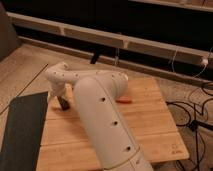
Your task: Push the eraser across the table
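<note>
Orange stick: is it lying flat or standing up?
Lying flat: the orange stick stretches along the table beside the arm. The hand is low over the table, by the dark mat.

counter: rectangular, light warm wooden planks, level | eraser: cannot be made out | gripper: low at counter's left edge, near the far-left corner

The table has a light, warm honey-coloured top, striped by long plank seams. The arm is off-white, dotted with small dark holes. The gripper, pale whitish to beige, is over the table edge nearest the dark grey mat. A small orange object lies on the wood. The cables are black.
</note>
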`<state>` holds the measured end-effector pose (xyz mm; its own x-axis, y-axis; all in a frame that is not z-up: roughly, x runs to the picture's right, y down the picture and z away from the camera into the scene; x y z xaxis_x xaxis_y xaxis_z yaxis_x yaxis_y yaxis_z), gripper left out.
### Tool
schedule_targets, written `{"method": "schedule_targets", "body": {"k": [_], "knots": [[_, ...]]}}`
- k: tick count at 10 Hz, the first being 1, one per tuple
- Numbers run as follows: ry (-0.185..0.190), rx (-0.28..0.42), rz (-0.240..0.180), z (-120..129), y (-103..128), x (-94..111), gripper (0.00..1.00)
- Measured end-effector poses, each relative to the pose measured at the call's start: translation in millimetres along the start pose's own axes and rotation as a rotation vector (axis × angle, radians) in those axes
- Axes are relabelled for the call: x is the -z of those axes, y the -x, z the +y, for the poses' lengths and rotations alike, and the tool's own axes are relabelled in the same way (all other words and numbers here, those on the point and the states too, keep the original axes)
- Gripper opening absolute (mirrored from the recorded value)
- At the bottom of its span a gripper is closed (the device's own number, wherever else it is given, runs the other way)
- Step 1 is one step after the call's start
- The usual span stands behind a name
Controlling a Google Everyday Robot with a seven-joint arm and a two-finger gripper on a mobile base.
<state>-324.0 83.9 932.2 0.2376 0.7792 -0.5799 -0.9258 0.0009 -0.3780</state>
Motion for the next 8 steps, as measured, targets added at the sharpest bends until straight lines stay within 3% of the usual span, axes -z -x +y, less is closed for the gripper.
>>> {"method": "schedule_targets", "body": {"k": [1, 4, 6, 8], "knots": [[0.034, 0.016, -0.002, 17, 4, -1, 0.65], [0.156, 0.096, -0.066, 82, 28, 19, 0.65], [0.264, 0.192, -0.144, 138, 49, 42, 0.65], [0.339, 0.25, -0.215, 161, 66, 61, 0.65]]}}
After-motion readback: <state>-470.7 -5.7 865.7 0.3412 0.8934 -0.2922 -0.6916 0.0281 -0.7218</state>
